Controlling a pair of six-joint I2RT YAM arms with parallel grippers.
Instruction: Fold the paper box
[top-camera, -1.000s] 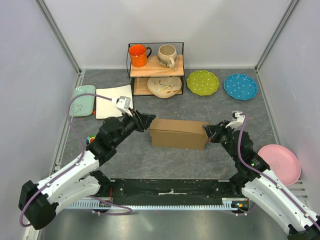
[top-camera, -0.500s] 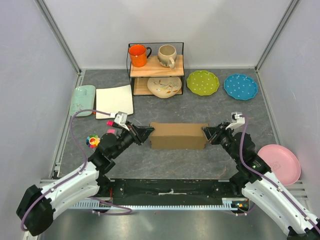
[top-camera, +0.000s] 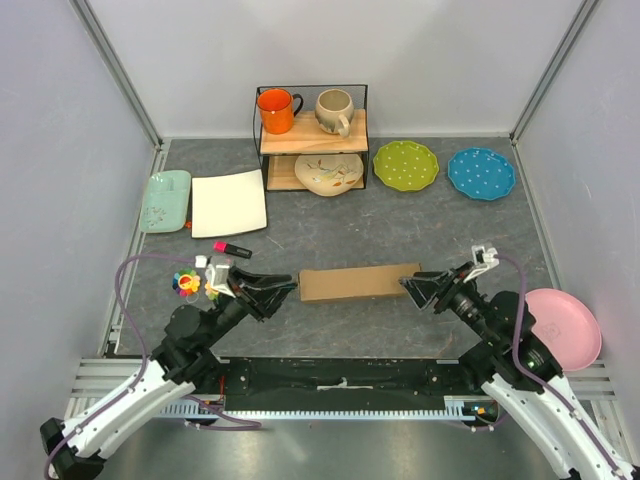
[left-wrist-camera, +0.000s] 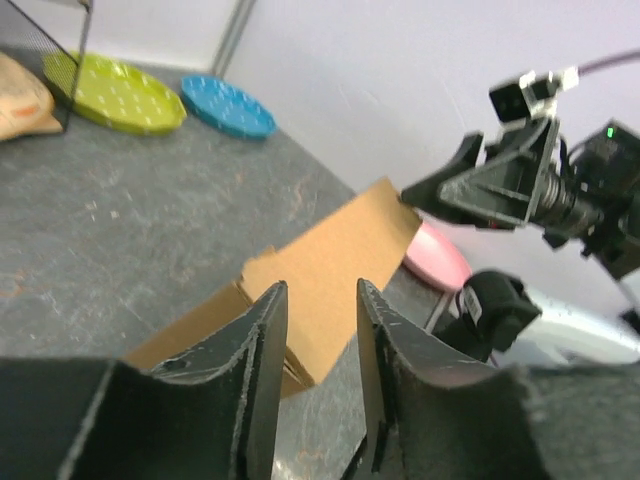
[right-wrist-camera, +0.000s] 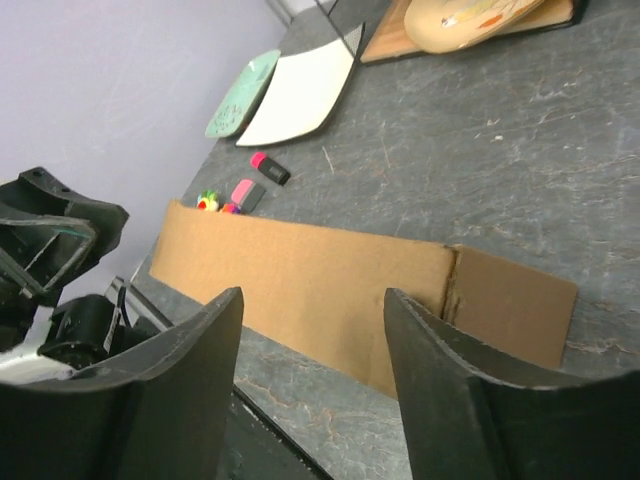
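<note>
The paper box (top-camera: 358, 282) is a tall brown cardboard shape standing upright in the middle of the table. In the left wrist view the paper box (left-wrist-camera: 340, 250) rests on the grey surface beyond the jaws, with a flap edge showing at its near corner. My left gripper (top-camera: 290, 288) sits just off the box's left end, open, with nothing between its fingers (left-wrist-camera: 320, 290). My right gripper (top-camera: 407, 284) is at the box's right end, open wide and empty (right-wrist-camera: 313, 300). From the right wrist the paper box (right-wrist-camera: 300, 265) shows its long side and a folded end panel.
A wire rack (top-camera: 311, 140) with an orange mug (top-camera: 276, 110), a beige mug (top-camera: 335, 110) and a bowl stands at the back. Green plate (top-camera: 405, 165), blue plate (top-camera: 481, 173), pink plate (top-camera: 565, 325), white square plate (top-camera: 229, 203), mint tray (top-camera: 165, 200), a marker (top-camera: 232, 248) and a colourful toy (top-camera: 186, 283) lie around.
Both arms drew back toward the near edge and both grippers opened. The box, which stood between them, still stands upright on the table.
</note>
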